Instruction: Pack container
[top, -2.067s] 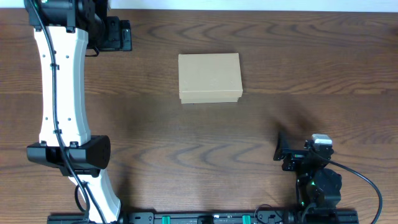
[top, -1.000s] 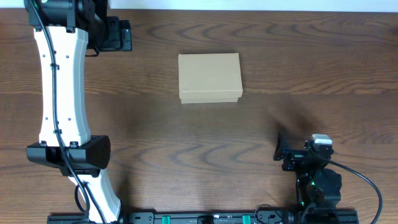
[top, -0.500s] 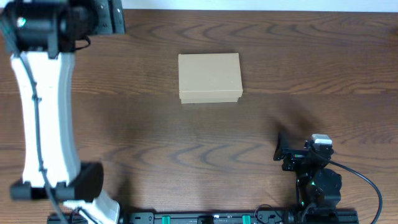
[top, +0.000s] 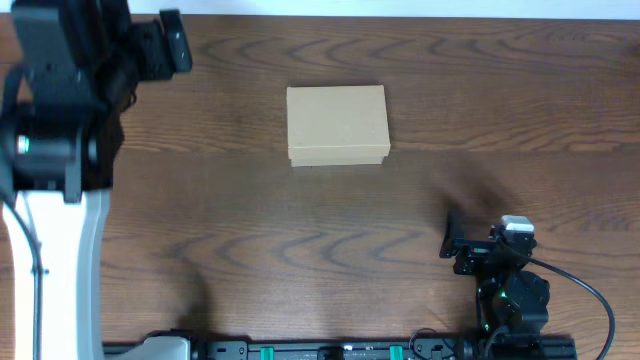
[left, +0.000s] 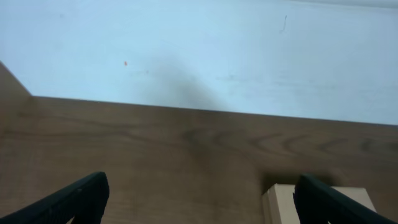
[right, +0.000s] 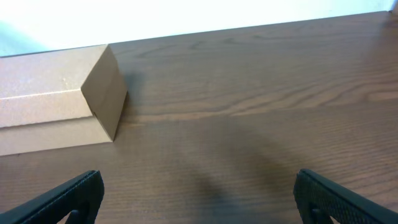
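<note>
1. My left pincer (left: 199, 208) is spread wide and holds nothing. Its two dark fingers (left: 79, 198) sit at opposite edges of the wrist view with mostly bare wood table (left: 155, 155) and a corner of the cardboard box between them.
2. My right pincer (right: 199, 202) is the same, with jaws wide apart, nothing gripped, and plain tabletop in the gap.
3. From above, the left pincer (top: 165, 45) is up near the far edge of the table, and the right pincer (top: 458, 248) is low at the near side.
4. The brown cardboard box (top: 337, 150) stands on the table between them, touching neither. From my left pincer it is off to the right and a little ahead, and only one corner (left: 323, 202) shows beside the right-hand finger. From my right pincer it is ahead and to the left, well apart, with its end wall and long side (right: 50, 106) in plain sight.
5. The lid (top: 336, 115) lies flat and shut, and the front seam looks tucked.
6. No loose goods lie anywhere I can see, and neither pincer carries any.
7. I judge the task to be at one of its ends: either the box is packed and closed, or nothing has gone in yet. With the lid down I cannot see inside to tell which.
8. If packing remains, the lid must be opened first, and something to pack must be found, since none is in view.
</note>
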